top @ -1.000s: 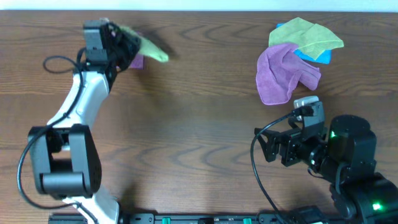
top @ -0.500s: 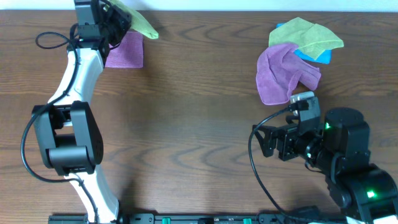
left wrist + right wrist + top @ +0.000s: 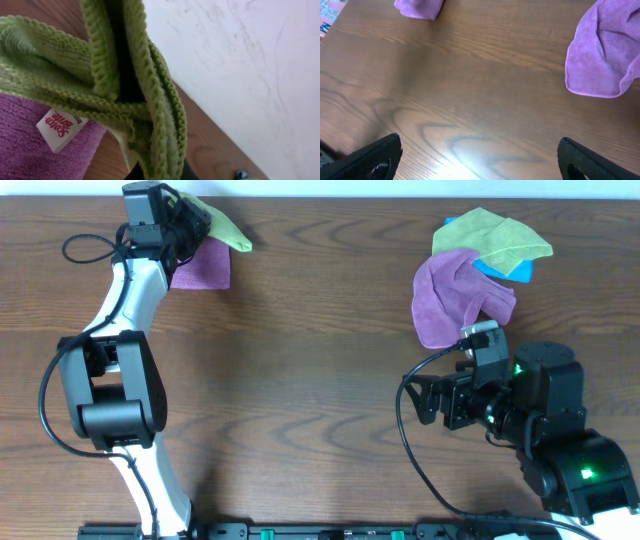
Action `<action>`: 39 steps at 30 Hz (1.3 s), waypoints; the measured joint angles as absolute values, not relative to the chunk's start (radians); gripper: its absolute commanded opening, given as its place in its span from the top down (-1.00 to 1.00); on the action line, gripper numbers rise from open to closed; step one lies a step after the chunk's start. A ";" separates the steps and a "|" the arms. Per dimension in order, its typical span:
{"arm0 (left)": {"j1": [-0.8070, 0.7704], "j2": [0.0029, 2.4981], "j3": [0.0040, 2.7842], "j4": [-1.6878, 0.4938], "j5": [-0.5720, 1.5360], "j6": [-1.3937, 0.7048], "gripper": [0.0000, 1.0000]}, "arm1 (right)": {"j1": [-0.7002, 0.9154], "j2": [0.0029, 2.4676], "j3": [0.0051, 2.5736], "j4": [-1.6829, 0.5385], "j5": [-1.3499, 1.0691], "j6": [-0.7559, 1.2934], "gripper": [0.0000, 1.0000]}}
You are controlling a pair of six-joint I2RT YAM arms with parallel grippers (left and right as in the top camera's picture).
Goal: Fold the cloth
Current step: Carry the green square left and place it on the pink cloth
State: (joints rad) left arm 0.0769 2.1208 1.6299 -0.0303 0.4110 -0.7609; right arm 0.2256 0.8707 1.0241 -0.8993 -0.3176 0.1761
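The lime-green cloth [image 3: 222, 224] hangs bunched from my left gripper [image 3: 190, 218] at the table's far left corner, over a flat purple cloth [image 3: 203, 268]. In the left wrist view the green cloth [image 3: 145, 95] hangs across the left and middle, pinched between the jaws [image 3: 159, 172], with the purple cloth [image 3: 30, 150] and its white label below it. My right gripper [image 3: 477, 160] is open and empty above bare wood at the front right; it shows in the overhead view [image 3: 432, 402] too.
A pile at the far right holds a crumpled purple cloth [image 3: 455, 298], a yellow-green cloth [image 3: 490, 238] and a blue one [image 3: 505, 270]. The purple cloth's edge shows in the right wrist view [image 3: 605, 55]. A white wall [image 3: 250, 60] runs behind the table.
My left gripper carried the green cloth back toward the far left corner, uncovering the flat purple cloth. The right arm shifted slightly left and toward the back.
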 measured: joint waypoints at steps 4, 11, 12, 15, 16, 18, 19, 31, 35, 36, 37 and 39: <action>0.078 2.121 1.630 -0.057 0.397 -0.745 0.88 | 0.226 0.871 1.024 -0.896 -0.318 0.176 -0.98; 0.084 2.121 1.630 -0.128 0.350 -0.697 0.86 | 0.226 0.871 1.024 -0.893 -0.318 0.176 -0.98; 0.084 2.121 1.630 -0.133 0.342 -0.690 0.81 | 0.226 0.871 1.024 -0.893 -0.318 0.176 -0.98; 0.085 2.121 1.630 -0.151 0.321 -0.675 0.61 | 0.226 0.871 1.024 -0.893 -0.318 0.176 -0.99; 0.085 2.121 1.630 -0.154 0.312 -0.672 0.51 | 0.226 0.871 1.024 -0.893 -0.318 0.176 -0.98; 0.085 2.121 1.630 -0.157 0.298 -0.656 0.22 | 0.226 0.871 1.024 -0.893 -0.318 0.176 -0.99; 0.085 2.121 1.630 -0.158 0.290 -0.649 0.04 | 0.225 0.871 1.024 -0.893 -0.318 0.176 -0.99; 0.126 2.121 1.631 -0.220 0.269 -0.619 -0.76 | 0.226 0.871 1.024 -0.874 -0.318 0.175 -0.99; 0.156 2.114 1.631 -0.255 0.264 -0.599 -0.57 | 0.225 0.871 1.024 -0.867 -0.318 0.175 -0.99; 0.164 2.110 1.631 -0.268 0.262 -0.588 -0.57 | 0.225 0.871 1.024 -0.863 -0.318 0.175 -0.99; 0.171 2.104 1.631 -0.282 0.262 -0.575 -0.57 | 0.226 0.871 1.024 -0.860 -0.318 0.175 -0.98; 0.185 2.089 1.631 -0.312 0.259 -0.553 -0.57 | 0.225 0.871 1.024 -0.851 -0.318 0.175 -0.99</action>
State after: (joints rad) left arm 0.1852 2.0888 1.6314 -0.3119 0.2588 -0.5533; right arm 0.2253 0.8707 1.0241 -0.8513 -0.3176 0.1753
